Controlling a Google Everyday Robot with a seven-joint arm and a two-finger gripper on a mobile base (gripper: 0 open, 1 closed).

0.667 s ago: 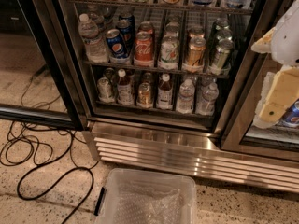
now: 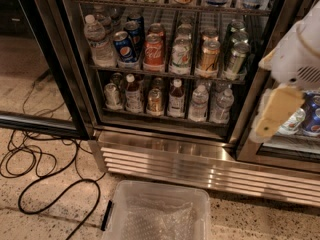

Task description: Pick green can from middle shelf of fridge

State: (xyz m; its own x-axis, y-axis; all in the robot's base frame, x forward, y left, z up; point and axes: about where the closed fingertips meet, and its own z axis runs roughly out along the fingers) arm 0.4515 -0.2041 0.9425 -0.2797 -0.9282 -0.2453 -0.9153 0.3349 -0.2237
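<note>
Black cable (image 2: 35,174) loops over the speckled floor at the left, unmoved since the earlier frame, as is the fridge (image 2: 200,166) with its ribbed steel base. Along the thin wire middle shelf (image 2: 165,75) stand a clear ribbed water bottle (image 2: 97,41), a blue can (image 2: 124,46), a red can (image 2: 154,50), a pale can (image 2: 180,56), a gold can (image 2: 209,56) — then the green can (image 2: 235,59), dark glossy metal with a silver rim, at the front of the rightmost row. The change is at the far right: the gripper (image 2: 272,119), white and tan plastic, has slid a little left and down, nearer the can yet not touching it (whether it is parted or closed I cannot tell). I judge the reach has only begun.
</note>
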